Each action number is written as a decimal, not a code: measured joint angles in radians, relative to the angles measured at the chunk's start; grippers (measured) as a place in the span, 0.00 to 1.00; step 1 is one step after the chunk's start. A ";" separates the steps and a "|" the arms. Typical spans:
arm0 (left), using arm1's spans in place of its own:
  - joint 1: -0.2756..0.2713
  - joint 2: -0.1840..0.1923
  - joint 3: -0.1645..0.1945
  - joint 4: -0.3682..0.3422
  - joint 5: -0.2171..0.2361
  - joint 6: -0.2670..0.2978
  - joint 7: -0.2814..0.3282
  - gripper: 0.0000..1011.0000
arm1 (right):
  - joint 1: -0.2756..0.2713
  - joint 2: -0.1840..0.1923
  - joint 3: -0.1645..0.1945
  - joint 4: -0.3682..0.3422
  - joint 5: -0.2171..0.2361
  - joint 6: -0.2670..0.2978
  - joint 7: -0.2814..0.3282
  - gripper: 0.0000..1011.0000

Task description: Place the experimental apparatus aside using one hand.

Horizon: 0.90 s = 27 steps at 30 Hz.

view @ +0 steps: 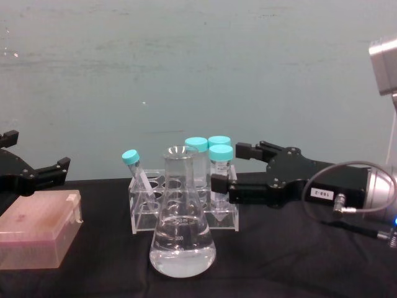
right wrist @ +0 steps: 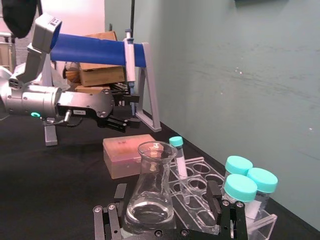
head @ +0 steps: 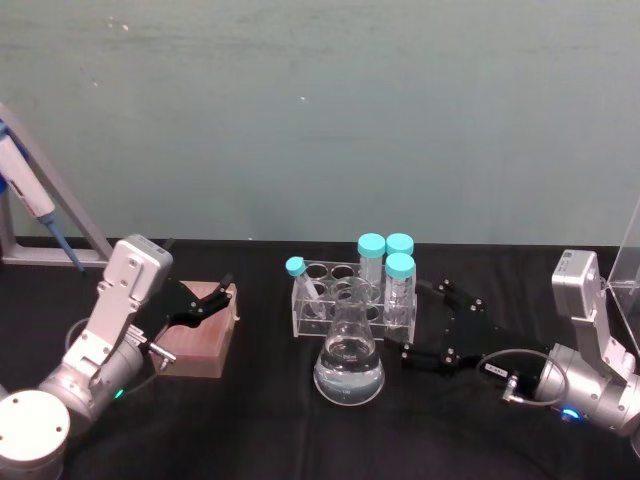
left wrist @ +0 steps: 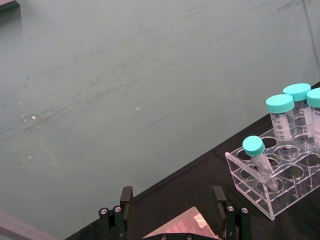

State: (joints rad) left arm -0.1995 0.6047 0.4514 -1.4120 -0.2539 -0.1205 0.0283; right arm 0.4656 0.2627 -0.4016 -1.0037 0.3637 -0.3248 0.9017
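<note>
"Beside the acrylic rack, at its right end, my right tool hangs with fingers apart, holding nothing."

"And the flask?"

"Mid-counter, just before the rack: slick glass, liquid inside. I'd clamp the rigid acrylic and keep it level. My left tool is spread over the pink box."

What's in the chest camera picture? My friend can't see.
A flask of clear liquid stands before a rack of teal-capped tubes. The open right hand reaches to the rack's right end; the open left hand hovers by a pink box.
</note>
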 joint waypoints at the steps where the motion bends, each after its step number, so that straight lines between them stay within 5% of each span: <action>1: 0.000 0.000 0.000 0.000 0.000 0.000 0.000 0.99 | 0.003 0.000 -0.002 0.004 0.003 -0.001 0.004 0.99; 27: 0.000 0.000 0.000 0.000 0.000 0.000 0.000 0.99 | 0.117 -0.038 -0.078 0.169 0.068 -0.029 0.060 0.99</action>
State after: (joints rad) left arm -0.1995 0.6046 0.4514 -1.4120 -0.2539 -0.1205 0.0283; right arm 0.5827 0.2245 -0.4795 -0.8349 0.4315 -0.3539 0.9613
